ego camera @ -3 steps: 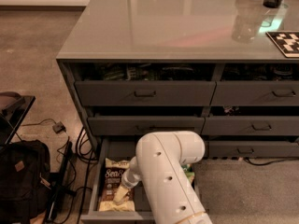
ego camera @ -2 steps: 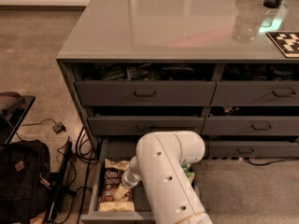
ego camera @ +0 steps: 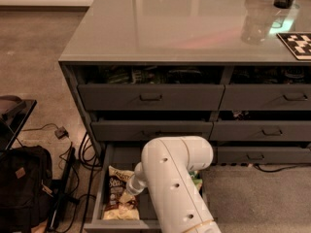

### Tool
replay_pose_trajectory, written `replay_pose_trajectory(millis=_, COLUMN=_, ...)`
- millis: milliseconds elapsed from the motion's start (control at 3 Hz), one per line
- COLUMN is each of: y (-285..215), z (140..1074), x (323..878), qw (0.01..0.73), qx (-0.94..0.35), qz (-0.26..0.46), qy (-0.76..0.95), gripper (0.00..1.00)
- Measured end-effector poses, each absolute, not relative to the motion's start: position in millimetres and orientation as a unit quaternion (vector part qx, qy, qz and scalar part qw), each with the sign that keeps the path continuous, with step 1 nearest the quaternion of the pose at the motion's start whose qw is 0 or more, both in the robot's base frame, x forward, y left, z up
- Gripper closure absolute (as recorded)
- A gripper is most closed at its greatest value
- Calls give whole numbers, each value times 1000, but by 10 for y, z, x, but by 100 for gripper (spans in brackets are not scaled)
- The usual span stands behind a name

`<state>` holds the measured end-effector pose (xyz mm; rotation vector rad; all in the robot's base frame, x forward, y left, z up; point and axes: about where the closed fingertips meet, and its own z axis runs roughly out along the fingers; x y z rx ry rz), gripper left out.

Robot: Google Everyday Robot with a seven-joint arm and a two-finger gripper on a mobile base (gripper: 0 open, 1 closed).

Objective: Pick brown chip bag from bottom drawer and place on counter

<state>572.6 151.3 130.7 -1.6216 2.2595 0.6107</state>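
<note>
The brown chip bag (ego camera: pixel 116 182) lies in the open bottom drawer (ego camera: pixel 103 184) w/ the gripper (ego camera: pixel 128 196) right at it, grip state we can't tell; prob. light, crinkly, slippery, so we'd pinch an edge seam.

The single arm (ego camera: pixel 177 188) fills the lower middle of the view. Its thick white link comes up from the bottom edge and leans slightly left. At the top it ends in a rounded elbow joint (ego camera: pixel 182 152), whose short cylinder lies level and points right. From the left flank of the thick link a much narrower wrist (ego camera: pixel 138 177) slopes down and to the left. The gripper (ego camera: pixel 129 190) sits at the low end of that wrist, left of and below the elbow joint. It is down inside the open bottom drawer (ego camera: pixel 98 198), right at the middle of the brown chip bag (ego camera: pixel 115 200). Contact between them cannot be made out.
</note>
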Motion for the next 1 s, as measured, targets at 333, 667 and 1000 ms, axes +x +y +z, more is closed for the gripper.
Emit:
replay_pose_trajectory(millis=333, y=1513, z=1310, x=5726, qw=147, qx=-563, qz=212, qy=785, gripper=89)
replay_pose_trajectory(millis=667, y=1513, z=1391, x=5726, qw=147, qx=-563, qz=212, qy=785, gripper=100)
replay_pose_trajectory(millis=1000, y=1513, z=1446, x=5726, qw=147, qx=-563, qz=212, qy=785, gripper=100)
